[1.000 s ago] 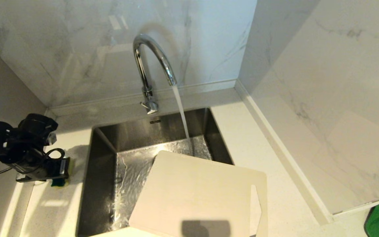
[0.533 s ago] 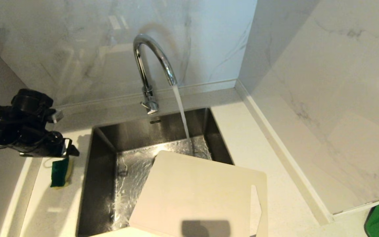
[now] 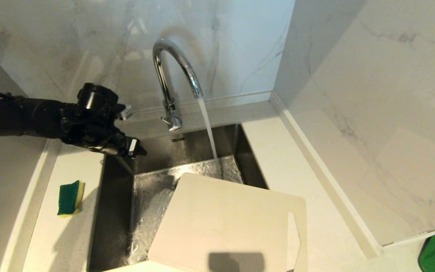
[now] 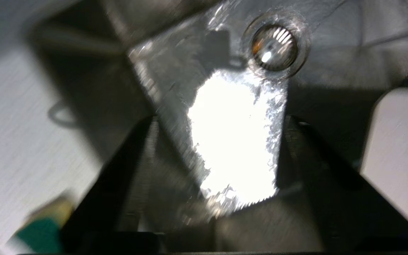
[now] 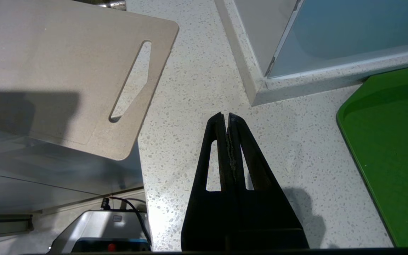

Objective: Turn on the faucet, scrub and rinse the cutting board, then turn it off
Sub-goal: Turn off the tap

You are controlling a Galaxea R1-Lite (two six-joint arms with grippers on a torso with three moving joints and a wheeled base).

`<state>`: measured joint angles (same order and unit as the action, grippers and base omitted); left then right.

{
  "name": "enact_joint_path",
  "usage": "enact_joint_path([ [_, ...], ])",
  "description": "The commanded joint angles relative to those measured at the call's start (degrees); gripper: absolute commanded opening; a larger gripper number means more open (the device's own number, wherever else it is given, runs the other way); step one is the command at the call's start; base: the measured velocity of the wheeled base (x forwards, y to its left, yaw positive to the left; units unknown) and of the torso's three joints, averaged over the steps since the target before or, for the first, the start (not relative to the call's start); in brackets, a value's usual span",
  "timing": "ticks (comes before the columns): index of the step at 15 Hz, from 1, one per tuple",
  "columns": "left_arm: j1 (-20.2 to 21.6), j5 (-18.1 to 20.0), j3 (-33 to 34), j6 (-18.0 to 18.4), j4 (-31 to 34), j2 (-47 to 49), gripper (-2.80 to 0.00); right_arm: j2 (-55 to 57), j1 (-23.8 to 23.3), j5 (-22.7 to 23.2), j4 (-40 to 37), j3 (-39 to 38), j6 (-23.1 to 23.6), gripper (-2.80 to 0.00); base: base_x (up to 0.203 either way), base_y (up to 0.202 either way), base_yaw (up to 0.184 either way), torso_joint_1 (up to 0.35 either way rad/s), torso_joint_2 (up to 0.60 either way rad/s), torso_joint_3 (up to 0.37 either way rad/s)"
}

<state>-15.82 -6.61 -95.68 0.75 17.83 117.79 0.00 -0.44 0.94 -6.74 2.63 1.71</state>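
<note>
Head view: water runs from the tall shiny metal faucet point(image 3: 170, 75) into the steel sink point(image 3: 187, 151). The big cream plastic cutting board point(image 3: 225, 223) lies over the sink's near right corner. The black left gripper point(image 3: 132, 128) hangs over the sink's far left corner, jaws apart and empty. A green and yellow sponge point(image 3: 70, 198) sits on the counter.

Left wrist view: two wide-apart fingers point(image 4: 133, 170) frame the wet sink floor.

Right wrist view: the right gripper point(image 5: 228, 118) is closed above the speckled white counter point(image 5: 197, 88), beside the board.
</note>
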Motion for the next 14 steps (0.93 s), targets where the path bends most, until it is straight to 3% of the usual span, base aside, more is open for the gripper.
enact_joint_path([
  [1, -3.08, -2.31, -7.79, -0.93, -0.43, 7.17, -2.8, 0.09, 0.0, 0.11, -0.02, 0.0, 0.05, -2.8, 0.0, 0.0, 0.0, 0.0, 0.0, 0.0],
  [5, -5.15, -2.68, -16.8, -1.61, -0.61, 11.47, -2.8, 0.09, 0.0, 0.11, -0.02, 0.0, 0.05, -2.8, 0.0, 0.0, 0.0, 0.0, 0.0, 0.0],
  [14, -8.3, -2.0, -17.51, -2.18, -3.67, 12.0, -2.8, 0.09, 0.0, 0.11, -0.02, 0.0, 0.05, -2.8, 0.0, 0.0, 0.0, 0.0, 0.0, 0.0],
])
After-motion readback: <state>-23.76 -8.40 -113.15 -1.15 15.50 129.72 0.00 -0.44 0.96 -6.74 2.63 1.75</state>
